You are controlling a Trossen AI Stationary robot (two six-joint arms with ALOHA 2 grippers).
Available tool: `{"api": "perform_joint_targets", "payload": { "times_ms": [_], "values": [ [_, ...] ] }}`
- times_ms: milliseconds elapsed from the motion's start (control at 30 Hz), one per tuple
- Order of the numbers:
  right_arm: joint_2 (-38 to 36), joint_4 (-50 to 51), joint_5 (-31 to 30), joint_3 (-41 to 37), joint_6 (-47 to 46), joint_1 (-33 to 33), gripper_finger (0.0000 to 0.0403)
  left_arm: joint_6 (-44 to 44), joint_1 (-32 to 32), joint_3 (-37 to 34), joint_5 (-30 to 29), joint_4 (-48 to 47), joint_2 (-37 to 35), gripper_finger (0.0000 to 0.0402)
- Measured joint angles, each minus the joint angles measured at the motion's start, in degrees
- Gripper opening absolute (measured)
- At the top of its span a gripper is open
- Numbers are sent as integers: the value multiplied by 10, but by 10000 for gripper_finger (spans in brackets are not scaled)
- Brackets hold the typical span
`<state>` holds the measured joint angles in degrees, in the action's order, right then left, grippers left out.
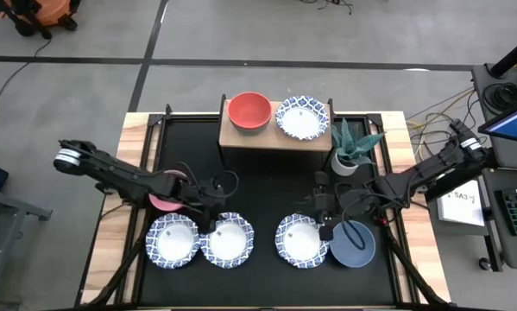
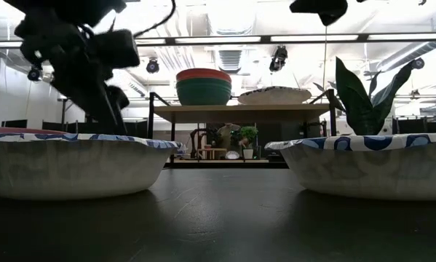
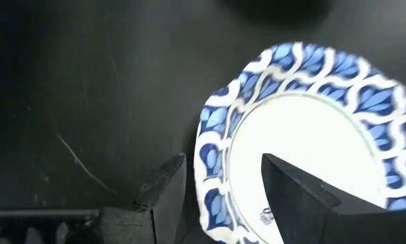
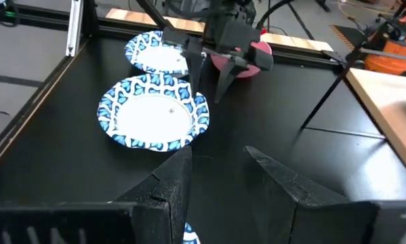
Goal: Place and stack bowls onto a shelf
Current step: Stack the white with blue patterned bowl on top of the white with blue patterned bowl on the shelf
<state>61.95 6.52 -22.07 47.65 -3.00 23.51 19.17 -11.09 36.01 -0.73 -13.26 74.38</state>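
the patterned bowl (image 1: 228,241), second in the bottom row of the high view, lies just under the left gripper (image 3: 223,183). its spread fingers straddle the rim. the right gripper (image 4: 219,166), also spread, hovers lower right. only the low view shows the red bowl (image 2: 203,74) stacked on a green one on the shelf (image 1: 271,140).

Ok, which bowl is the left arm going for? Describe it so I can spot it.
Start at the black tabletop and find the front row of three blue-rimmed white bowls. It is the middle bowl. The left gripper straddles its rim, fingers open.
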Motion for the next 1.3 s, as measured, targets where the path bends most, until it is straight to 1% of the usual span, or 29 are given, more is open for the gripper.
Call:
{"api": "perform_joint_targets", "payload": {
  "times_ms": [167,500,567,667,1000,1167,1300],
  "values": [
    [-5,-26,-4,-27,-11,2,123,17,0,0,7,5,40,176],
    [17,-27,-5,-30,-31,2,123,55,0,0,17,7,95,172],
    [20,-27,-5,-30,-31,3,123,58,0,0,17,7,101,161],
    [20,-29,-6,-30,-31,2,123,64,0,0,18,7,104,135],
    [20,-26,-5,-31,-20,6,123,87,0,0,26,12,95,11],
    [20,-26,-4,-35,0,17,123,99,0,0,32,16,72,4],
    [19,-42,-4,-37,28,19,123,88,0,22,32,14,50,1]
  ]
}}
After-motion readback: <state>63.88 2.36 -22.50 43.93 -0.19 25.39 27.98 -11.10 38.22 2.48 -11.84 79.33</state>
